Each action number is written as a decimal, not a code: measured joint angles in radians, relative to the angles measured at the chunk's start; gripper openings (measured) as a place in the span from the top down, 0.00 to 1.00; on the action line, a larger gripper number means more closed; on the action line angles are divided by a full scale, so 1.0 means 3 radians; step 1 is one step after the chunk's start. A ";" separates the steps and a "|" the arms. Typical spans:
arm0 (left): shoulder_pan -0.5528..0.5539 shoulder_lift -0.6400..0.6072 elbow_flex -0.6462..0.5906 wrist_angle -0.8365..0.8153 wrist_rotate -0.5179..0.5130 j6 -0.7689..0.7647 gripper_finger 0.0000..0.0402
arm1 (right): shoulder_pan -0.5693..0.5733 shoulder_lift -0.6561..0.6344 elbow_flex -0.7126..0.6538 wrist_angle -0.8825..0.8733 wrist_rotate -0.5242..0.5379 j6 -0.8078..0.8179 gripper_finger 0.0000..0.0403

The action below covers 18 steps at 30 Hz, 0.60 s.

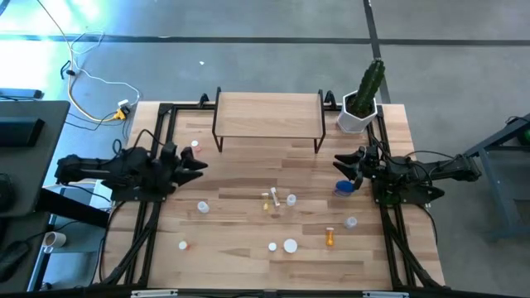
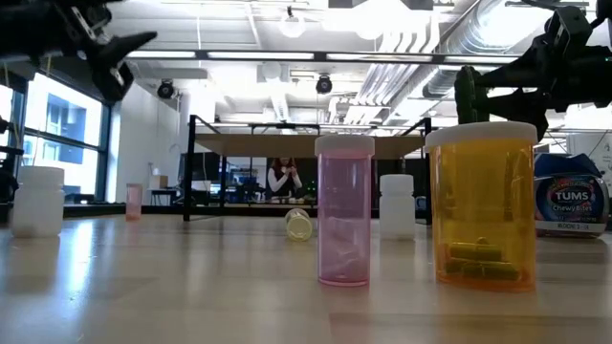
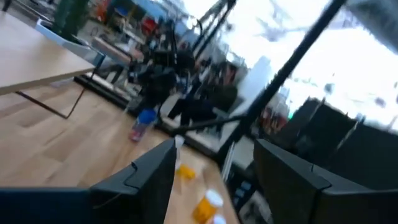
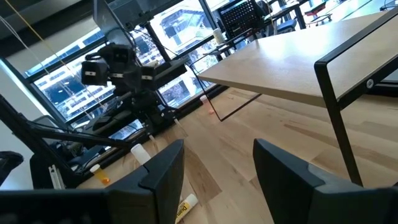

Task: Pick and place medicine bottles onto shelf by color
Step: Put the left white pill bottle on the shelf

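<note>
No bottle is on the shelf [image 1: 267, 108] at the tabletop's far edge, so with both the left gripper [image 1: 201, 164] and right gripper [image 1: 339, 162] open and empty, the next move is reaching down to the bottles [image 1: 281, 201] mid-table.

The shelf [image 1: 268, 106], a low light-wood platform on thin black legs, stood bare at the table's far edge, between the left gripper [image 1: 196, 163] and the right gripper [image 1: 346, 164] and beyond both. A blue jar [image 1: 343, 188] lay just beside the right gripper. A small pinkish bottle [image 1: 196, 145] stood near the left gripper. The other medicine bottles were scattered nearer the table's front, well apart from either claw: white ones [image 1: 290, 245], an orange one [image 1: 330, 239], and a pale one on its side [image 1: 273, 196].
</note>
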 joint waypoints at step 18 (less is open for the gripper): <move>-0.0090 0.1222 0.1571 -0.2699 0.0268 0.1000 0.49 | 0.0000 0.0000 0.0000 0.0001 0.0014 0.0000 0.55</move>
